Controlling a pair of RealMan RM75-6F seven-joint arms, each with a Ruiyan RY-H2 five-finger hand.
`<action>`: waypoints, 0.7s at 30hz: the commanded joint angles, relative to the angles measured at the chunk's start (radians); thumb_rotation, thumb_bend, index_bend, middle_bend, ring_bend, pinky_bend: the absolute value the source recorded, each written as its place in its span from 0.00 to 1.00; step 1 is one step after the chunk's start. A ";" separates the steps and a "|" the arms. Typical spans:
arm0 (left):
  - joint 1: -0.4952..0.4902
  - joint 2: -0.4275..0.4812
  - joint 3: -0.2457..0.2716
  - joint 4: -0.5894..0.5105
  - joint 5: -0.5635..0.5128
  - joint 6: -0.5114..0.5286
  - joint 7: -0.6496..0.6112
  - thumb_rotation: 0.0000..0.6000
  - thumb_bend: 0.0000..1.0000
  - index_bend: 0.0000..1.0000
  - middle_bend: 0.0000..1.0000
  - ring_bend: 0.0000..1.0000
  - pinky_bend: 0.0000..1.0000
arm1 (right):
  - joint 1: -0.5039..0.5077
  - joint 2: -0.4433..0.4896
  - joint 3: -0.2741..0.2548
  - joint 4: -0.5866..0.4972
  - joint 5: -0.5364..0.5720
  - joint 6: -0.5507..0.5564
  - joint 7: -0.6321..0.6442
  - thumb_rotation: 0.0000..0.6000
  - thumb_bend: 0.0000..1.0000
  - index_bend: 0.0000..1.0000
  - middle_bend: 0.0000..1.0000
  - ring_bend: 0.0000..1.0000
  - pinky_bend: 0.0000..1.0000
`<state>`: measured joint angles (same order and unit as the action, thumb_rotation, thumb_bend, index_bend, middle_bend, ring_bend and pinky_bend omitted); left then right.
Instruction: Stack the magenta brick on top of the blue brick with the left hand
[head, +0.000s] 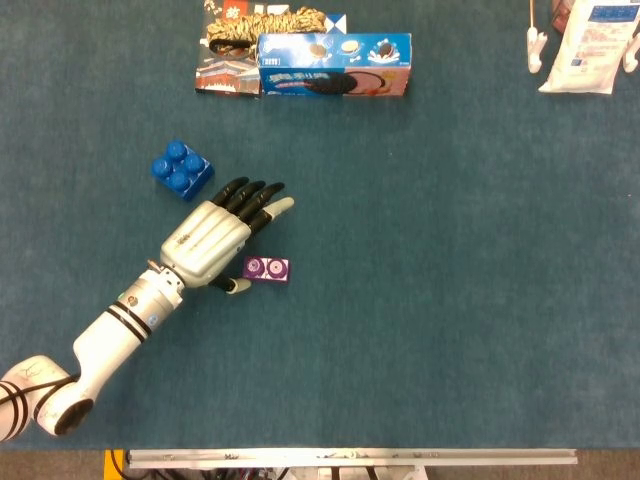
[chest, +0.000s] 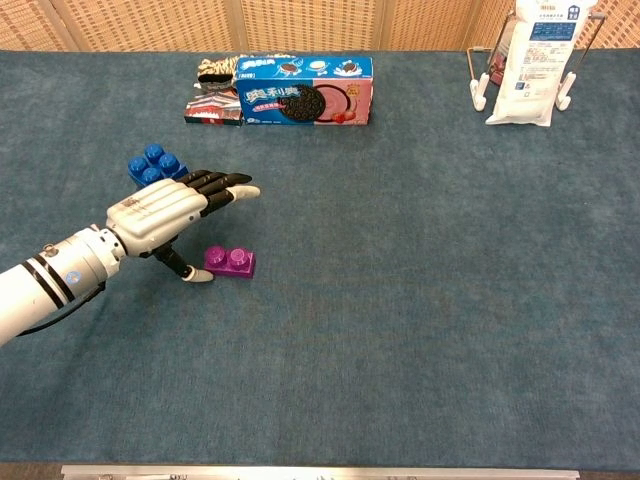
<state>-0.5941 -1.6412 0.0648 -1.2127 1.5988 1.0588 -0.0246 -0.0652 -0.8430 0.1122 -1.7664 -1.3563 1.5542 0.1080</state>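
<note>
Currently the left hand (head: 207, 245) hovers with fingers outstretched and slightly apart, holding nothing, between the blue brick (head: 182, 170) and the magenta brick (head: 266, 269), which lies studs-up on the tablecloth just beside the thumb. To grasp well, I'd lower over it and pinch its long sides squarely.
</note>
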 joint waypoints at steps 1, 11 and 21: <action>-0.001 0.000 -0.004 0.010 -0.003 -0.001 0.002 1.00 0.00 0.00 0.00 0.00 0.05 | 0.000 0.000 0.000 0.000 0.000 0.000 0.000 1.00 0.00 0.18 0.24 0.17 0.31; -0.008 -0.002 -0.026 0.036 -0.018 -0.002 -0.001 1.00 0.00 0.00 0.00 0.00 0.05 | -0.002 0.001 0.001 0.001 0.000 0.002 0.004 1.00 0.00 0.18 0.24 0.17 0.31; -0.015 0.102 -0.022 -0.094 -0.032 -0.028 0.051 1.00 0.00 0.01 0.00 0.00 0.05 | -0.004 0.002 -0.002 -0.002 -0.007 0.005 0.004 1.00 0.00 0.18 0.24 0.17 0.31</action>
<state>-0.6045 -1.5677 0.0419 -1.2742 1.5731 1.0436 0.0062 -0.0687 -0.8407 0.1106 -1.7683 -1.3631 1.5595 0.1122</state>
